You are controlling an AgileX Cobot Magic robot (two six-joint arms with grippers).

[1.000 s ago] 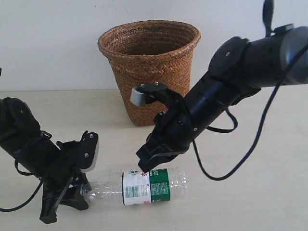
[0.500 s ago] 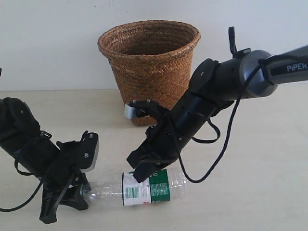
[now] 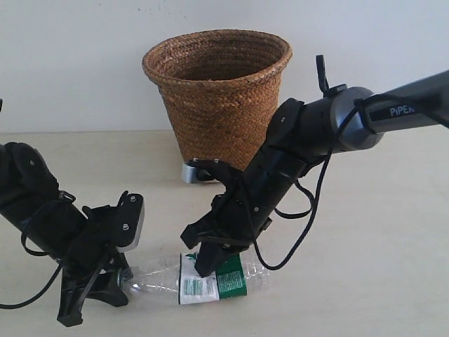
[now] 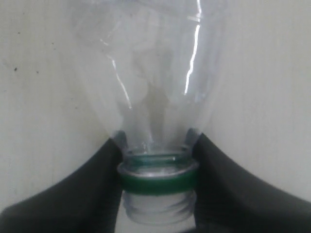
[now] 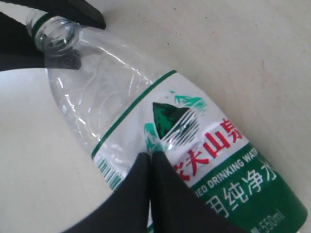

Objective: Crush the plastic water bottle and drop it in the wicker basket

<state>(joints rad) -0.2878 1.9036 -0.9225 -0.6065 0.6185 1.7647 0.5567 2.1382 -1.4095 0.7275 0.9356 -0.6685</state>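
Note:
The plastic water bottle (image 3: 226,282) lies on its side on the table, its neck pointing left. Its mouth (image 5: 57,33) is open with no cap; a green ring (image 4: 158,180) circles the neck. My left gripper (image 3: 123,279) is shut on the neck, one black finger (image 4: 92,184) on each side. My right gripper (image 3: 205,267) comes down from the upper right with its fingers shut together, tips (image 5: 151,160) pressing on the white-and-green label (image 5: 194,141). The bottle body looks dented under them. The wicker basket (image 3: 217,91) stands upright behind.
The basket stands close behind the right arm's forearm (image 3: 309,137). Black cables (image 3: 309,217) loop beside that arm. A pale wall (image 3: 70,63) closes off the back. The beige table (image 3: 379,267) runs on to the right.
My right gripper has come down onto the bottle's label, and the bottle now looks squashed there. The left gripper has kept its hold on the neck.

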